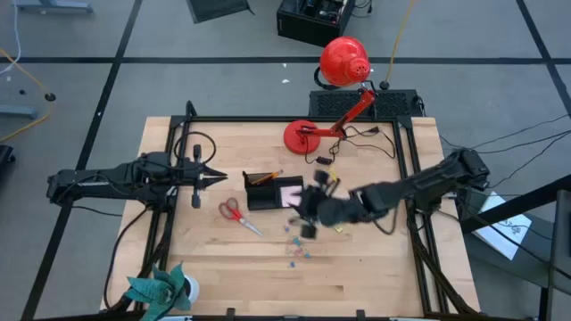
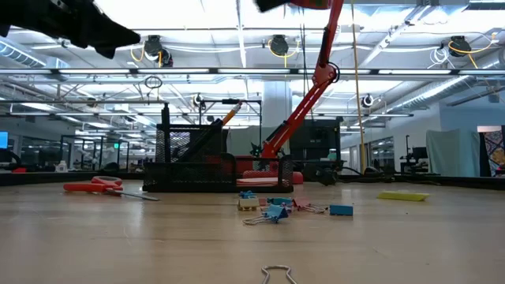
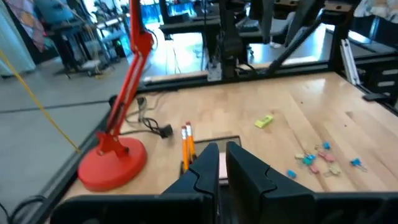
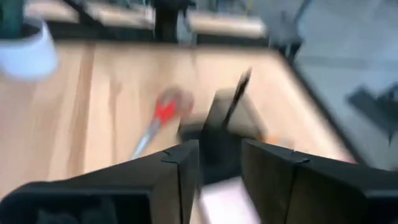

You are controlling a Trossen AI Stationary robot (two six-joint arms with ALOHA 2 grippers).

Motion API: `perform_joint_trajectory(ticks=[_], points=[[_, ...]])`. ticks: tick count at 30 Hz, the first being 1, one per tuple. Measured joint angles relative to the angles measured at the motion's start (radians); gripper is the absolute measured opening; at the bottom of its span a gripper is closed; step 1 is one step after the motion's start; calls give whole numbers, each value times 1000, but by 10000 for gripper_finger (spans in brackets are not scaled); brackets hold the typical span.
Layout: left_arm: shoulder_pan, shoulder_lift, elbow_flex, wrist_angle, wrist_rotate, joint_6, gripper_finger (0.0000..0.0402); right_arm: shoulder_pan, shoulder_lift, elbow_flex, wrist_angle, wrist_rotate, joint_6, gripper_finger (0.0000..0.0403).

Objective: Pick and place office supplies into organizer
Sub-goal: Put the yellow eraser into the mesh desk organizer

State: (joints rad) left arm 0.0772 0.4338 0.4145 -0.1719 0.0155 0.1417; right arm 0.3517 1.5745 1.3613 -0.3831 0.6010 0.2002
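The right pincer (image 1: 303, 212) is hovering mid-frame beside the black organizer (image 1: 265, 191) — whether it is grasping anything I cannot tell. The left pincer (image 1: 214, 179) is waiting clenched, empty. Next likely: fetching the scissors (image 1: 234, 212) or clips (image 1: 297, 250) from the surface (image 1: 223, 276).

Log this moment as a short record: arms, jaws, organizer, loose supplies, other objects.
left gripper: hangs left of the organizer, jaws nearly shut, nothing between them
right gripper: blurred, beside the organizer's right end; jaws apart in its wrist view, no held item visible
organizer: black tray, mid-table, an orange pencil and pink notepad in it
scissors: red-handled, flat on the table in front of the organizer
small clips: scattered on the table
lamp: red, at the table's far edge
plant: near left corner
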Motion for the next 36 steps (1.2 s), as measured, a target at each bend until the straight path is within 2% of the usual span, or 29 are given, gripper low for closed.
perform_joint_trajectory(ticks=[4, 7, 13, 16, 19, 27, 32, 36], points=[[0, 15, 0, -27, 18, -27, 35, 77, 30, -56, -157, 28, 250, 133], [0, 35, 0, -42, 19, -41, 35, 77, 55, -111, -216, 20, 481, 151], [0, 95, 0, 8, 17, -13, 35, 6, 96, -151, -475, -165, 747, 191], [0, 121, 0, 22, 18, -10, 35, -26, 96, -151, -588, -233, 782, 208], [0, 143, 0, 19, 18, 22, 35, -55, 96, -151, -623, -298, 785, 220], [0, 177, 0, 20, 18, 64, 35, -119, 97, -196, -491, -479, 847, 225], [0, 177, 0, 18, 13, 63, 35, -136, 97, -254, -471, -506, 883, 225], [0, 177, 0, 8, 13, 61, 35, -130, 107, -301, -408, -579, 896, 224]])
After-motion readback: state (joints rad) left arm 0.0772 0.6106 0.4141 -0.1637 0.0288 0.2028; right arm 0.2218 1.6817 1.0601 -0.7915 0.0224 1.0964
